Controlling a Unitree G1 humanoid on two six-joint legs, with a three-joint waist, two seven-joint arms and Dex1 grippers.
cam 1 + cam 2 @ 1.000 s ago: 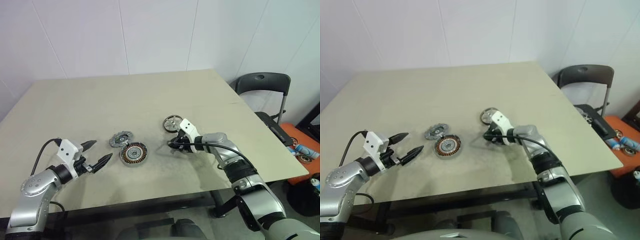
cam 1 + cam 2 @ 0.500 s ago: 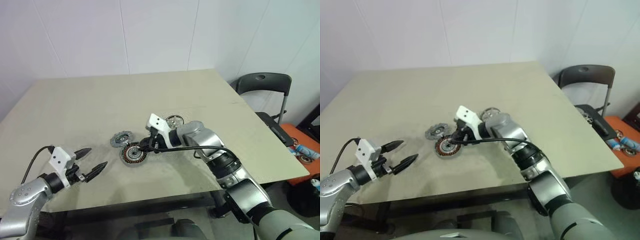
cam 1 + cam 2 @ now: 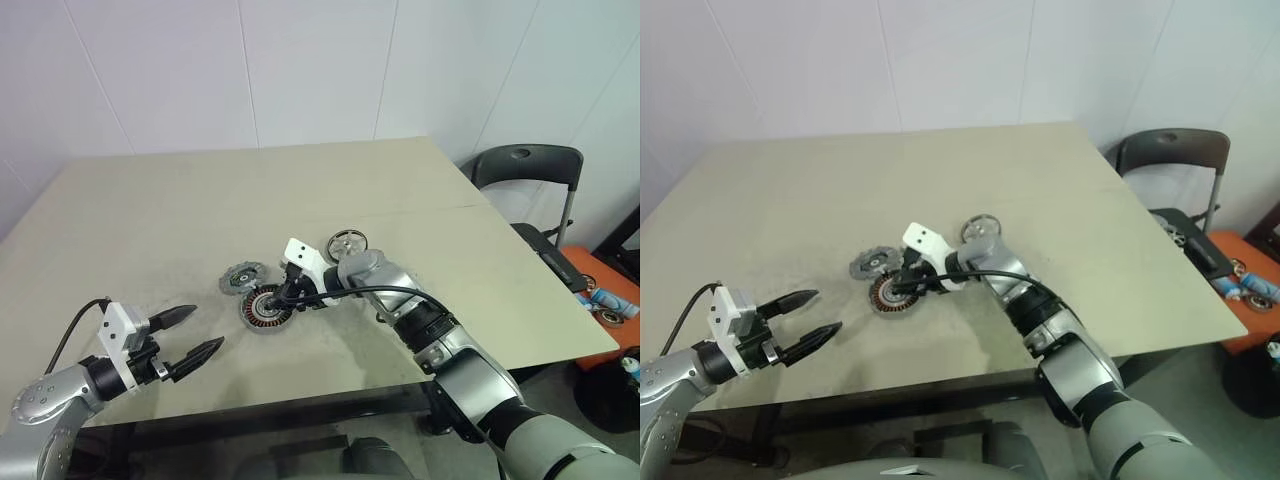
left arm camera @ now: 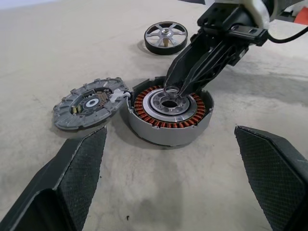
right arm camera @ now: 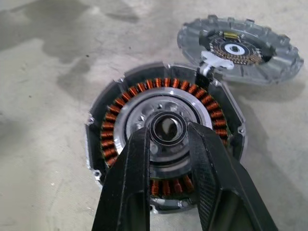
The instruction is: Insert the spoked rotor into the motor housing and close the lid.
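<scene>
the shallow round silver motor housing [image 3: 266, 306], with its ring of copper-orange windings around a dark centre, sits on the beige table [image 3: 200, 210] near the front edge. just beside it on its left, touching or nearly touching its rim, lies the lid [image 3: 241, 277], a flat dull-grey ribbed metal disc with dark slots around a central hub. the spoked rotor [image 3: 346, 243], a thin dark-rimmed wheel with shiny silvery spokes and see-through gaps, rests flat on the table off to the right of the housing and a little farther back, apart from both other parts.

the right gripper [image 5: 166, 131] reaches in from the right and tilts down over the centre of the housing. its two black fingers [image 5: 126, 173] are drawn close together, and between their tips they pinch a small thin ring [image 5: 167, 129], held right above the housing's dark central bore; whether the ring already touches the housing cannot be told.

the left gripper [image 3: 186, 335] hangs over the front left part of the table, well apart from the parts, pointing towards them. its fingers are spread wide with nothing between them.

a dark folding chair [image 3: 525, 170] stands beyond the table's right corner.
</scene>
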